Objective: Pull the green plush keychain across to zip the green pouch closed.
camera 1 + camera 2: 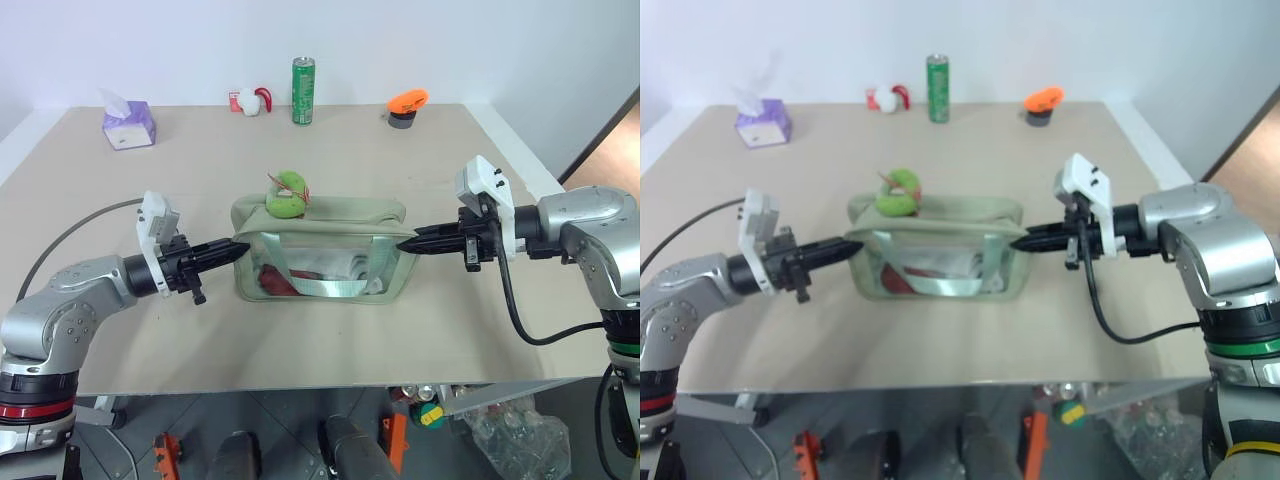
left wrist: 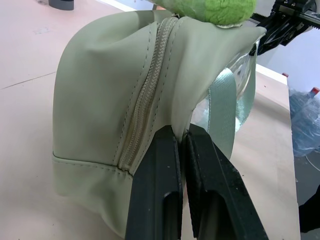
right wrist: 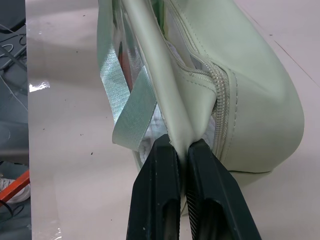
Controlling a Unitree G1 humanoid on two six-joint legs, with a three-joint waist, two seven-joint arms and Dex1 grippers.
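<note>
green pouch [image 1: 320, 262]: upright, mid-table | green plush keychain [image 1: 286, 196]: resting atop pouch's left end

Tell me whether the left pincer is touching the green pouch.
Touching. The left wrist view shows the left pincer shut on a fold of the green pouch beside its zipper.

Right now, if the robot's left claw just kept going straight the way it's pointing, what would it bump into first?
The green pouch itself. The left gripper points at the pouch's left end and already pinches its fabric there, so it would press straight into the bag, toward the right gripper at the far end.
</note>
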